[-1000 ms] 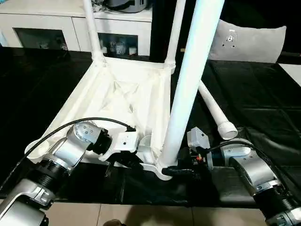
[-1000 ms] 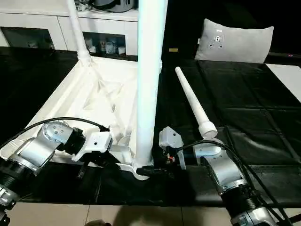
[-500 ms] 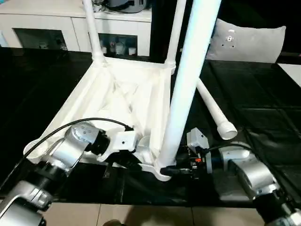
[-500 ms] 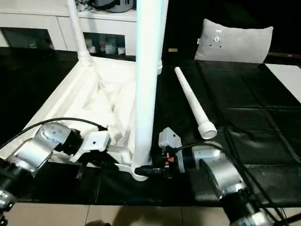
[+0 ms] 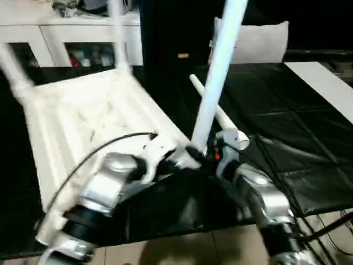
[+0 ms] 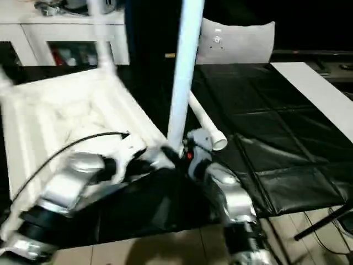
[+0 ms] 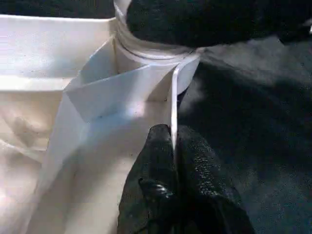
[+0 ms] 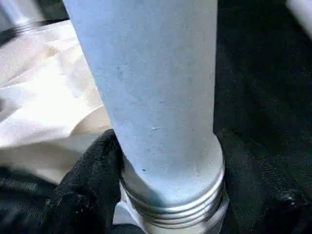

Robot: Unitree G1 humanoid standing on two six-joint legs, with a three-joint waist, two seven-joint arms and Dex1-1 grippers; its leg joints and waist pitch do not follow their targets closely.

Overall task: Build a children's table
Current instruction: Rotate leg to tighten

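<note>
The white table top [image 5: 83,110] lies upside down on the black mat, ribbed side up. One white leg [image 5: 218,77] stands upright in its near corner socket [image 7: 151,53]. Two more legs [image 5: 117,33] [image 5: 14,74] rise from the far corners, blurred. A loose leg [image 5: 218,116] lies on the mat to the right. My left gripper [image 7: 173,146] is shut on the thin rim wall of the table top beside that socket. My right gripper [image 8: 168,195] is closed around the upright leg's threaded base, one black finger [image 8: 92,185] on each side.
A white cabinet [image 5: 83,41] with glass doors stands behind the table top, and a grey-white pillow [image 5: 256,41] leans at the back. The black mat [image 5: 287,110] ends near me at the light floor [image 5: 220,248]. A white strip [image 5: 325,83] lies far right.
The whole picture has swung and blurred, so the camera has moved. My right gripper's fingers have narrowed around the leg's base. The left gripper keeps its grip on the rim.
</note>
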